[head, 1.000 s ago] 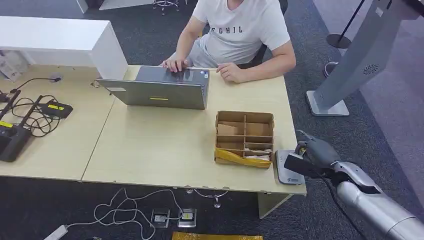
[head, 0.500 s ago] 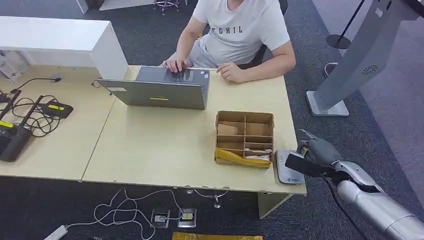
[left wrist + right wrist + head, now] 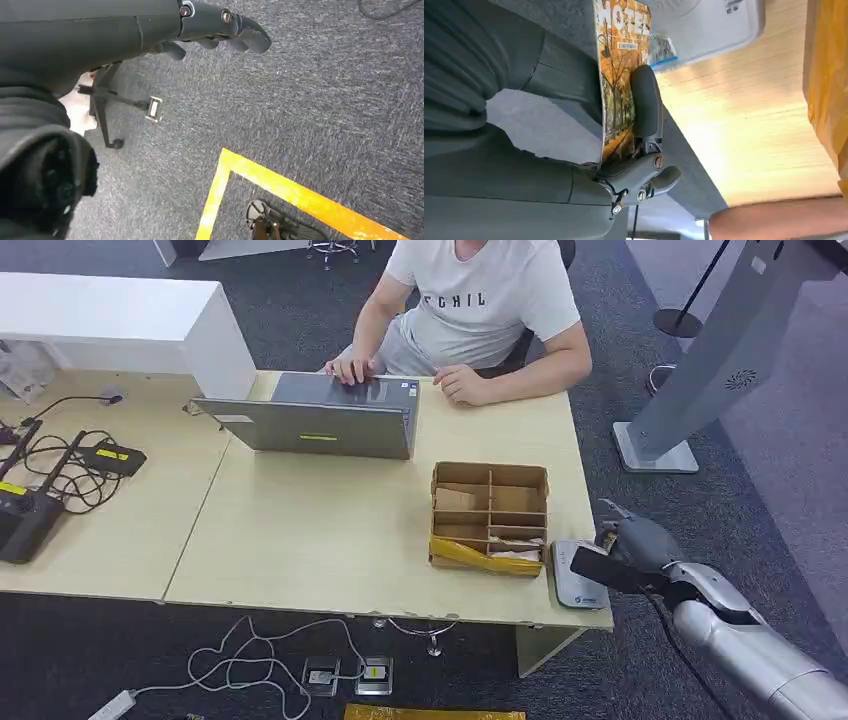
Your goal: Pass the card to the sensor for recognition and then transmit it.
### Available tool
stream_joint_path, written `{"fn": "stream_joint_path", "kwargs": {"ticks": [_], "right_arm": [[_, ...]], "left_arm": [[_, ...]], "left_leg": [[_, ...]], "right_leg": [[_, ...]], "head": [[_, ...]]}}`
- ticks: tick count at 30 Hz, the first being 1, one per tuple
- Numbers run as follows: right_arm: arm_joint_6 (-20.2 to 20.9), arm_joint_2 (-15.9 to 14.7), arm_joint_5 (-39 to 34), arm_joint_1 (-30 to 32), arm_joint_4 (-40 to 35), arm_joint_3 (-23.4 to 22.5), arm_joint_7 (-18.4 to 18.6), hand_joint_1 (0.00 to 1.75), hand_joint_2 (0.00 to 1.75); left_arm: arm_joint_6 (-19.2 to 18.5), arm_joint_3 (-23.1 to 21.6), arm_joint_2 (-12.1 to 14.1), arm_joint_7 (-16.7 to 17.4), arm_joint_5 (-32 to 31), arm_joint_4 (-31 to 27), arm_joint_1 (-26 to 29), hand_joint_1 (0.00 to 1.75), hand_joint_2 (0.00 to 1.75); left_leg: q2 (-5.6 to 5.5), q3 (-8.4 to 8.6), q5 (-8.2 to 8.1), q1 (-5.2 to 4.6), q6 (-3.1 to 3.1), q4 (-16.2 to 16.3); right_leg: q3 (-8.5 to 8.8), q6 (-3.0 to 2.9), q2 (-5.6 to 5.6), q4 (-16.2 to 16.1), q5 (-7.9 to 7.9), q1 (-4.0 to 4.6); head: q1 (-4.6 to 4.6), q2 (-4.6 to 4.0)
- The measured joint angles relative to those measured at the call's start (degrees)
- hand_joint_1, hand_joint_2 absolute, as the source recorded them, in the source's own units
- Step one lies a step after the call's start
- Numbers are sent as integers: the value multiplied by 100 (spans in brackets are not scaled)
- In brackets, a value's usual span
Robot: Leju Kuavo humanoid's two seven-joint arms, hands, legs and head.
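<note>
Silver right arm reaches in; the right hand [image 3: 632, 548] grips the card [image 3: 620, 85] above the sensor [image 3: 572, 575], barely shifted since earlier.

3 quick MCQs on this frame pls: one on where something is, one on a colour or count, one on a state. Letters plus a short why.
1. Where is the sensor?
A. at the table's near right corner
B. beside the laptop
C. on the floor

2. What colour is the picture on the card?
A. blue
B. orange-yellow
C. green

3. What is the right robot hand doing?
A. hanging with nothing in it
B. holding the card
C. resting on the cardboard box

Answers:
1 A: it lies right of the cardboard box, at the table corner.
2 B: the right wrist view shows autumn-toned print.
3 B: its fingers press on the card.
</note>
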Motion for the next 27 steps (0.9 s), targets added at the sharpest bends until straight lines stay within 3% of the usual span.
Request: {"fn": "stream_joint_path", "kwargs": {"ticks": [2, 6, 8, 16, 27], "right_arm": [[-235, -28, 161, -530, -335, -123, 204, 175, 175], [644, -90, 172, -2139, -1030, -516, 503, 175, 175], [641, -116, 240, -2427, -1237, -625, 501, 175, 175], [578, -153, 404, -2647, -1805, -1012, 472, 175, 175], [702, -166, 401, -2647, -1917, -1427, 505, 175, 175]], "left_arm": [[0, 0, 0, -70, 0, 0, 5, 0, 0], [-2, 0, 0, -151, 0, 0, -10, 0, 0], [-7, 0, -18, -170, 15, 0, 4, 0, 0], [0, 0, -66, -188, 18, 0, 1, 0, 0], [0, -22, -111, -203, -40, 0, 1, 0, 0]], "left_leg": [[23, -40, 10, -27, -6, 1], [43, -43, 30, -31, 0, 6], [8, -46, 34, -20, -3, 9], [14, -57, 33, -21, -4, 10], [12, -58, 33, -20, -4, 11]], "right_leg": [[-60, -6, 20, 26, 15, -27], [-97, 2, 38, 33, 26, -30], [-87, 1, 3, 31, 25, -18], [-91, 1, 12, 28, 25, -19], [-91, 2, 9, 28, 26, -18]], "head": [[-9, 0], [-2, 0], [0, 0], [-4, 0], [-4, 0]]}}
